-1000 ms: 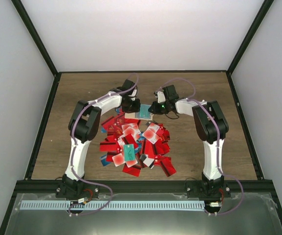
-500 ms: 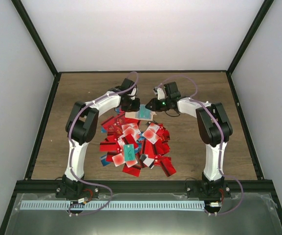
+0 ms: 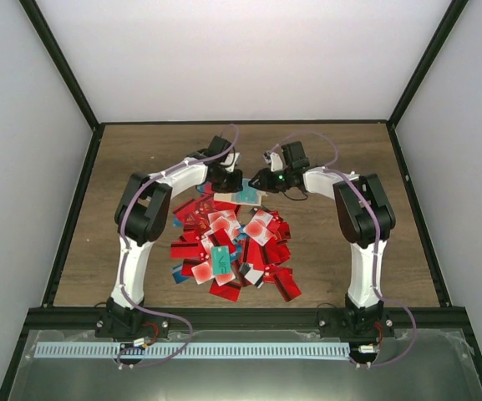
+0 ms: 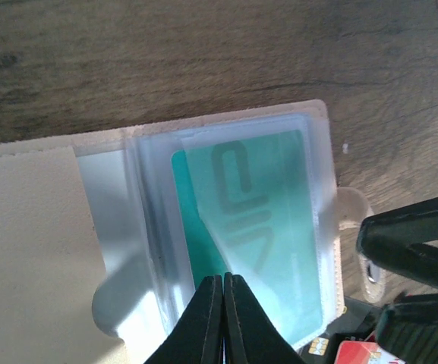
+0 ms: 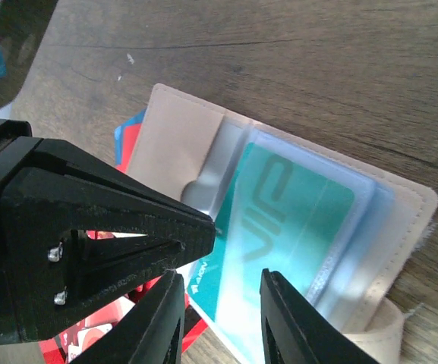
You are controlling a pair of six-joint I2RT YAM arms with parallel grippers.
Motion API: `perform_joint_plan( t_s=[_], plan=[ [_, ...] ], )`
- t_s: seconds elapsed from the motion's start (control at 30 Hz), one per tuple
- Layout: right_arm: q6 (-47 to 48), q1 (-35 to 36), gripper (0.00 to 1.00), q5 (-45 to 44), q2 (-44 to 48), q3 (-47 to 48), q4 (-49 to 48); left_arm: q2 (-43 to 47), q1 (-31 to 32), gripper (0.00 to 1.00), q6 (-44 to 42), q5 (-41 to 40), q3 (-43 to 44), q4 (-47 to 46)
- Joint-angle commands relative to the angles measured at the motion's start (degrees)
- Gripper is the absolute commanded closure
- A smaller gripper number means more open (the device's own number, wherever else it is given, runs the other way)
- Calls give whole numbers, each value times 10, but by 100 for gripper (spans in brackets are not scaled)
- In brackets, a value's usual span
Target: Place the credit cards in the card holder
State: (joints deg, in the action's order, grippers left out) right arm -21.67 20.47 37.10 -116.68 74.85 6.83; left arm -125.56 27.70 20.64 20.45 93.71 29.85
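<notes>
Now your right hand has spread apart and your left hand has pinched together: the teal card looks stowed in the clear pocket of the card holder.

Top camera looks down the table from above, behind; both wrist cameras hang close over the holder, their shared subject.

Robot lab cell: white panel walls, black frame struts, wood-grain tabletop, bolted arms.
</notes>
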Motion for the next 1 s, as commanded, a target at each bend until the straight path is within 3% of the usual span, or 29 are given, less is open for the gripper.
perform_joint_plan(
  t_s=[0.0, 0.97],
  plan=[
    [-2, -6, 70, 6, -16, 2, -2, -23, 2, 96, -10, 7, 4, -5],
    [-9, -6, 58, -7, -9, -24, -16, -41, 2, 96, -8, -23, -1, 5]
  ],
)
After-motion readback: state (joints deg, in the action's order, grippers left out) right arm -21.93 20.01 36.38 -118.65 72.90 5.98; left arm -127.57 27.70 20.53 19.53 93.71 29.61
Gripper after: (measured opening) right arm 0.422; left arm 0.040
